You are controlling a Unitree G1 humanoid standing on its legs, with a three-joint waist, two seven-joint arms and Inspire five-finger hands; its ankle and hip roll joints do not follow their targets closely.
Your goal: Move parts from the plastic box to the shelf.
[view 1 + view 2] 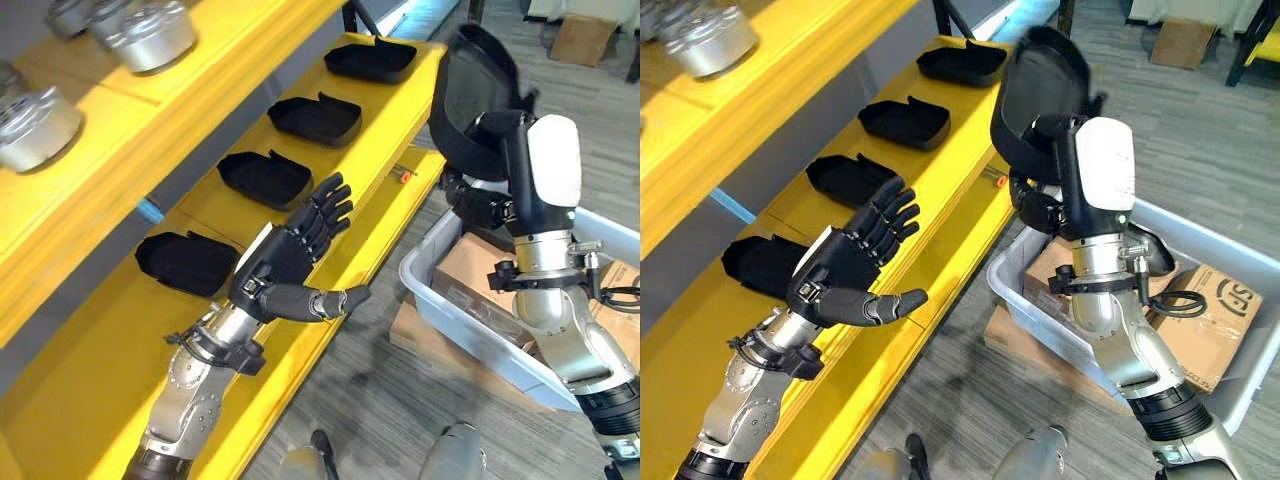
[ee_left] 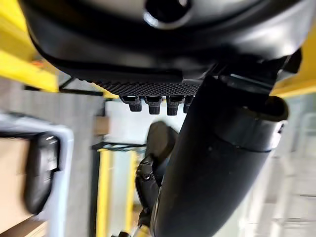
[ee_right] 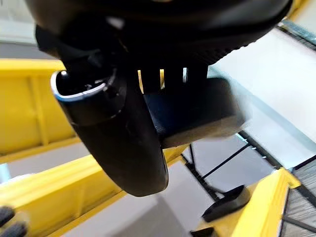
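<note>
Above the grey plastic box (image 1: 450, 300) at four o'clock, a black moulded part (image 1: 1035, 90) is held aloft, clasped in the curled fingers of the right hand (image 1: 1045, 205). Four matching black parts (image 1: 305, 118) are lined along the yellow shelf (image 1: 120, 350), over which the left hand (image 1: 285, 255) is spread flat, fingers straight.

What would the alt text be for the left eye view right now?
The right hand holds a black part up between a grey box and a yellow shelf. Four black parts lie in a row on the shelf, with silver parts on the tier above. The left hand hovers open over the shelf edge.
</note>
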